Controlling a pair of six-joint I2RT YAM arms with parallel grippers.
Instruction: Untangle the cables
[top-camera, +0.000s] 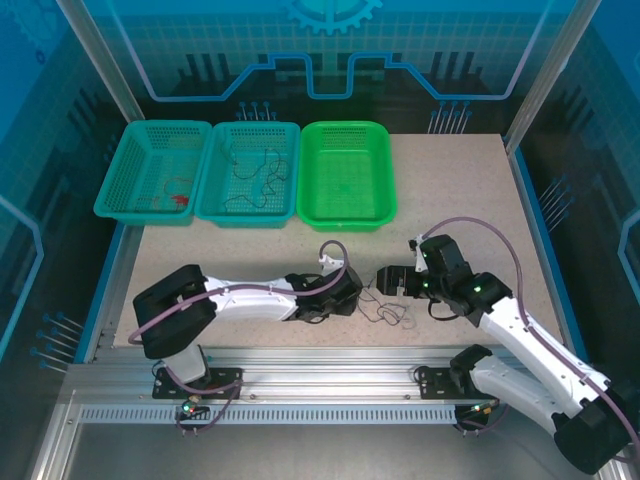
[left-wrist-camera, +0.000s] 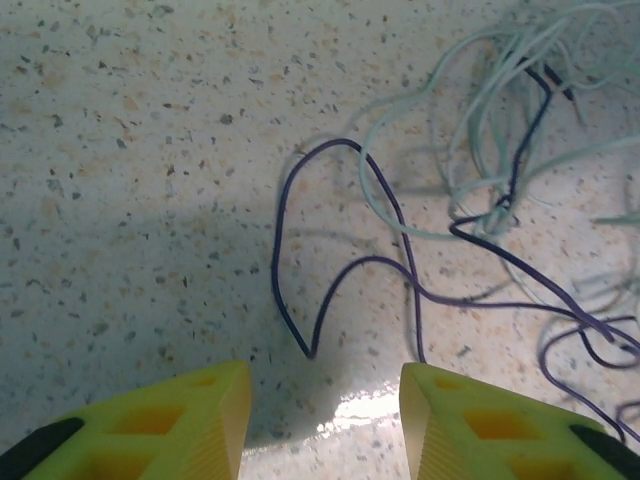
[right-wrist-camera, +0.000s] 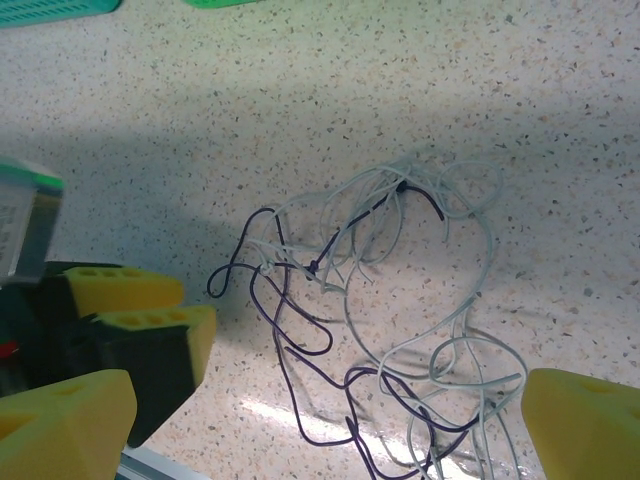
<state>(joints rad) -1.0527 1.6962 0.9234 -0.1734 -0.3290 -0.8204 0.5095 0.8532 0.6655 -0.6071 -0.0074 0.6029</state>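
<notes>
Looking down from the top camera: finds the cables (top-camera: 386, 310) as a small loose tangle on the bare table (top-camera: 470, 200), near its front edge, between the left jaws and the right jaws, the left low over the top, the right higher, and pointed at each other. Cannot tell from up here how either pair stands. Notes three baskets in a row at the back: a teal basket (top-camera: 115, 185) with a red wire (top-camera: 178, 198), a second teal basket (top-camera: 287, 190) with a dark wire (top-camera: 255, 180), and a green basket (top-camera: 345, 175).

Moving to the left wrist: shows the left jaws apart, yellow fingers (left-wrist-camera: 170, 425) at the bottom, gripping nothing. Puts a looped dark purple wire (left-wrist-camera: 275, 265) on the table just ahead of the gap, with whitish wires (left-wrist-camera: 485, 212) bunched to the upper right.

Moving to the right wrist: shows the right jaws spread wide, own fingers (right-wrist-camera: 585, 420) at both bottom corners, holding nothing. Places the tangle between and beyond them, dark strands laced through whitish ones, with the left arm's fingers (right-wrist-camera: 130, 290) just beside its left edge.
</notes>
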